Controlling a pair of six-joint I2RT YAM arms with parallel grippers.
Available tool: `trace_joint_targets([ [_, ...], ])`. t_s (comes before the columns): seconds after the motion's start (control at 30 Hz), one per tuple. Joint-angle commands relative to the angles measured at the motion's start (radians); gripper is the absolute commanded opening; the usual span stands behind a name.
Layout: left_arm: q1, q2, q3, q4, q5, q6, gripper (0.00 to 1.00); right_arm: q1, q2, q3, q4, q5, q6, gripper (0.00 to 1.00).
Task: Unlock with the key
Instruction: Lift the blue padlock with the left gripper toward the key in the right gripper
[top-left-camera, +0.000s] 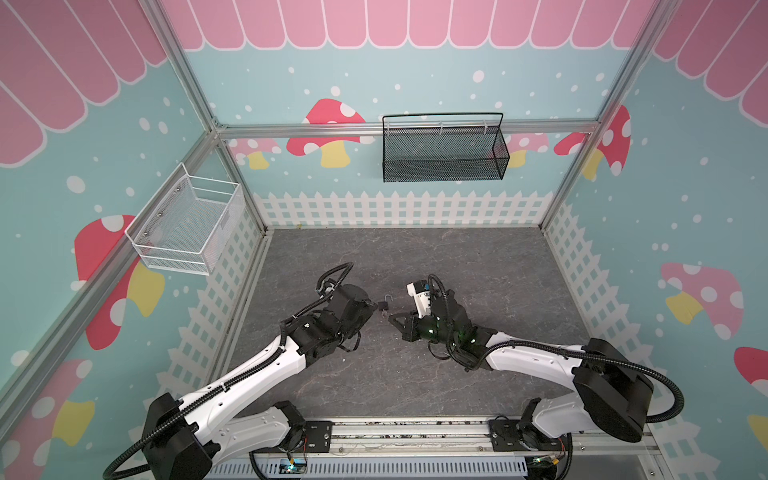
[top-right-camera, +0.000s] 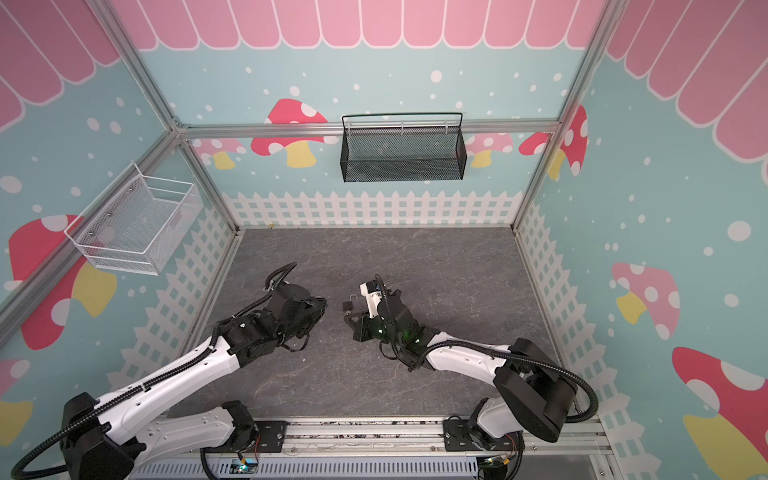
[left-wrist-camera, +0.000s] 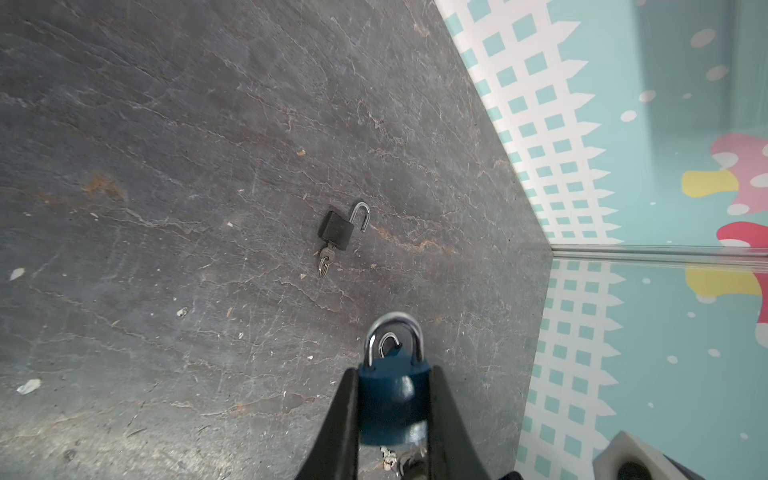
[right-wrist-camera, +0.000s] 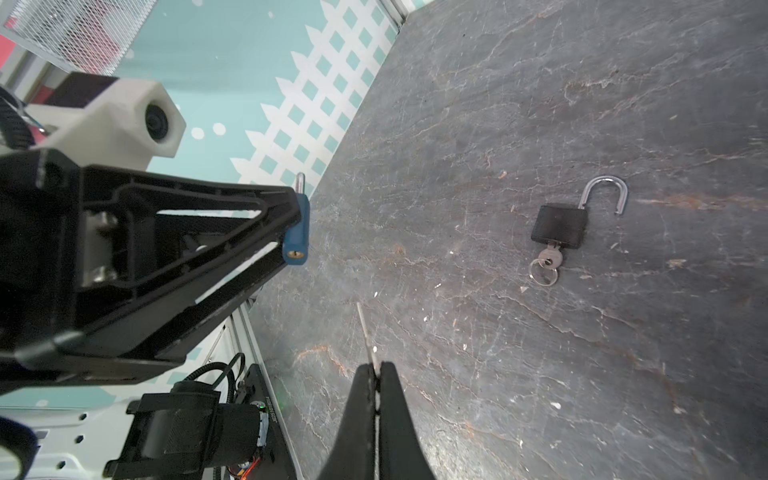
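Right wrist — key (right-wrist-camera: 365, 328) in tool (right-wrist-camera: 377, 370)

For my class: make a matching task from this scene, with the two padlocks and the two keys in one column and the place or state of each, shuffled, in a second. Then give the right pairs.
Things
1. blue padlock
2. black padlock
3. ringed key
4. other key

Place or state
A. stuck in the black padlock's keyhole
B. clamped in the left gripper, shackle shut
C. pinched in the right gripper
D. lying on the table, shackle open

Pairs: 1-B, 2-D, 3-A, 4-C
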Motion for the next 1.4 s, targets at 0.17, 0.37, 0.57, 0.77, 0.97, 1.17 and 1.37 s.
trace_joint_targets([
  [0.17,-0.034,-0.017,0.035,0.014,-0.084,-0.056,0.00,0.038,-0.009,0.039,0.098,0.049,0.058,0.00],
  [0.37,-0.039,-0.030,0.029,0.034,-0.062,-0.086,0.00,0.064,0.012,0.056,0.099,0.072,0.065,0.00],
  [0.57,-0.039,-0.055,0.003,0.061,-0.052,-0.114,0.00,0.065,0.026,0.066,0.098,0.095,0.072,0.00],
  [0.77,-0.039,-0.072,-0.028,0.091,-0.040,-0.137,0.00,0.065,0.042,0.075,0.116,0.084,0.069,0.00],
  [0.97,-0.039,-0.070,-0.030,0.098,-0.037,-0.142,0.00,0.074,0.031,0.069,0.170,0.074,0.051,0.00],
  [1.17,-0.039,-0.063,-0.037,0.123,-0.018,-0.154,0.00,0.077,0.049,0.074,0.174,0.067,0.060,0.00],
  [1.37,-0.037,-0.066,-0.046,0.129,-0.021,-0.161,0.00,0.079,0.032,0.063,0.182,0.062,0.058,0.00],
])
